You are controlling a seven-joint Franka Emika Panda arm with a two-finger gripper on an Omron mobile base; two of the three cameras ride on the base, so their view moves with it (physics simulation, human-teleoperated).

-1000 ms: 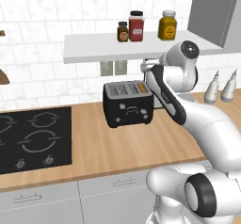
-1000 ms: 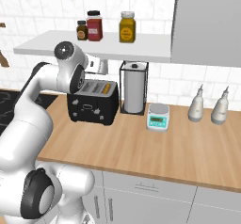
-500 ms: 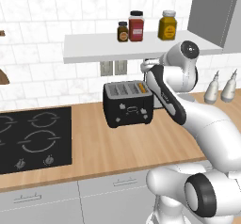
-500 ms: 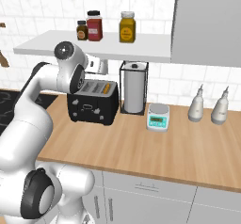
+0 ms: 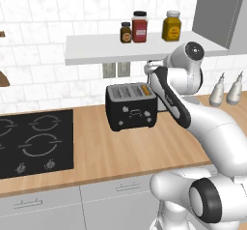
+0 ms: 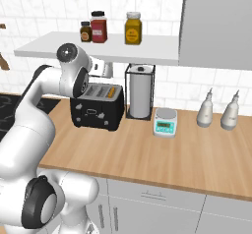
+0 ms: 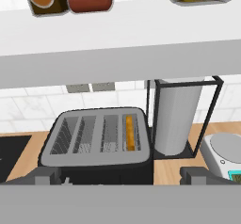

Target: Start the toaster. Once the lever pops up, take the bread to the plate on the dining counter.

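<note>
The black four-slot toaster [image 5: 131, 107] [image 6: 97, 107] [image 7: 96, 143] stands on the wooden worktop against the tiled wall. A slice of bread [image 7: 130, 132] [image 5: 144, 89] [image 6: 112, 91] sits down in its rightmost slot, with just the tan top edge showing. My gripper [image 7: 120, 177] hovers above and slightly in front of the toaster, just under the shelf. It is open, its fingertips [image 7: 44, 176] wide apart with nothing between them. The hand [image 5: 152, 70] [image 6: 101, 69] touches nothing. The plate and the dining counter are out of view.
A white shelf [image 5: 120, 48] with three jars [image 5: 139, 27] hangs close above the hand. Right of the toaster stand a paper towel roll in a black holder [image 6: 141, 91], a kitchen scale [image 6: 165, 122] and two bottles [image 6: 219, 111]. A black hob [image 5: 34, 142] lies at the left.
</note>
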